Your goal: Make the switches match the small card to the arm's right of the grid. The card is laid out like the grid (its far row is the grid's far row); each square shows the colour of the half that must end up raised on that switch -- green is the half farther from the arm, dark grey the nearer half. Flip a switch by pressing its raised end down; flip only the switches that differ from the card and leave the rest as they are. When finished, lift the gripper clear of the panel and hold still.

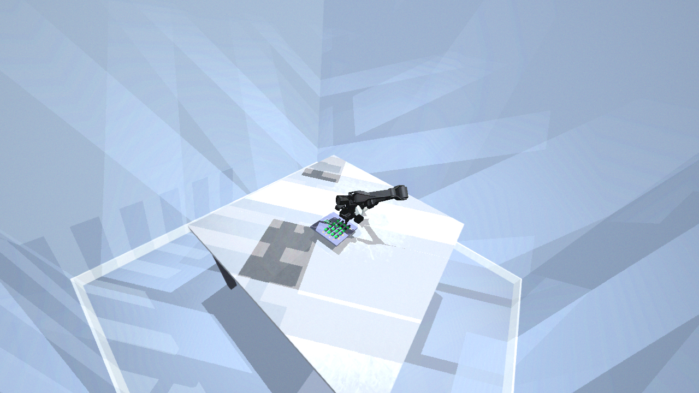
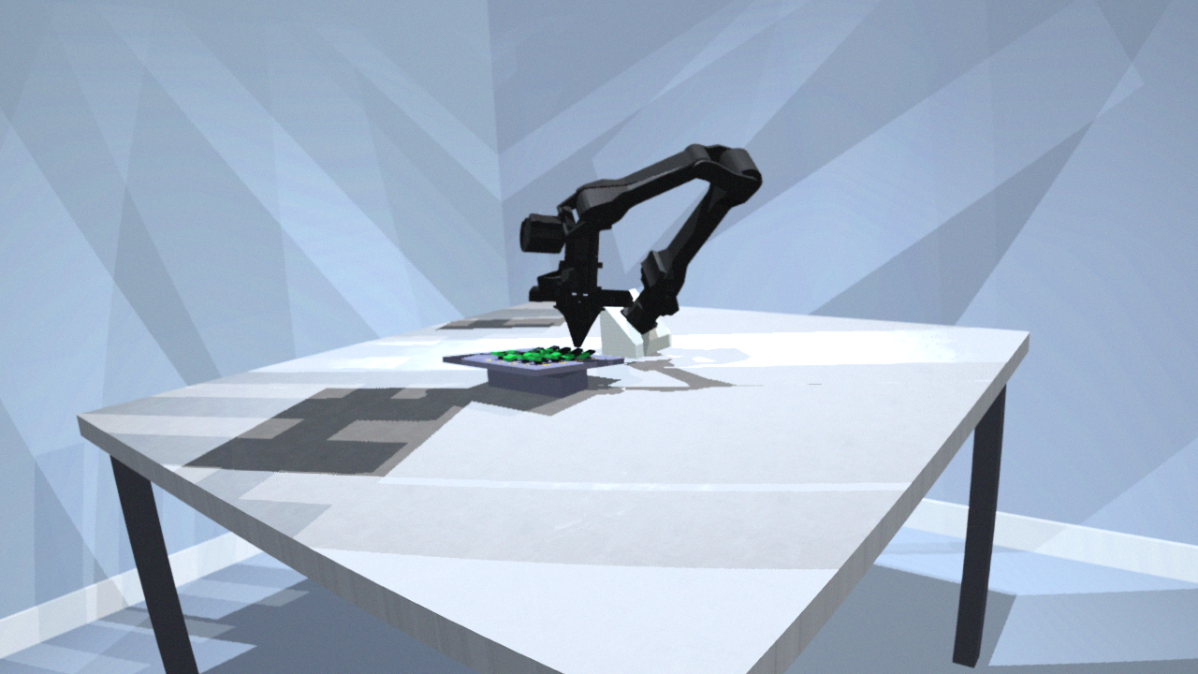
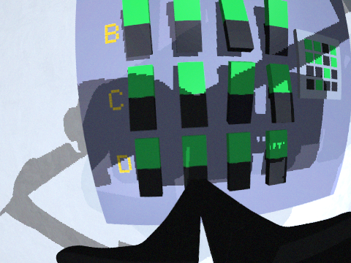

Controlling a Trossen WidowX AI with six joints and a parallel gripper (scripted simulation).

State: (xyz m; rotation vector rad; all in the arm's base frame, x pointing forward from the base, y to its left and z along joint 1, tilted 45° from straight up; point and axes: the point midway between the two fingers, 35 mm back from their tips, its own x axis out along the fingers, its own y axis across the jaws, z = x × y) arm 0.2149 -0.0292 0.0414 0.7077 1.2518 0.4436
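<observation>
Black, tapered and empty, the gripper [image 1: 346,223] [image 2: 577,344] [image 3: 199,180] has its fingertips together, presumably as a narrow pressing point, over row D's second green-and-dark-grey rocker switch [image 3: 194,153], near its dark end. The pale lavender switch panel [image 1: 335,241] [image 2: 465,360] [image 3: 131,215] sits raised on the desk [image 1: 361,293] [image 2: 586,469] [image 3: 33,91].

near end of second switch [image 3: 194,155] in row d hidden behind pincer [image 3: 200,183]. far ends of row b switches cut off by wrist view's top edge; row a out of that view. card squares too small to read from top.
</observation>
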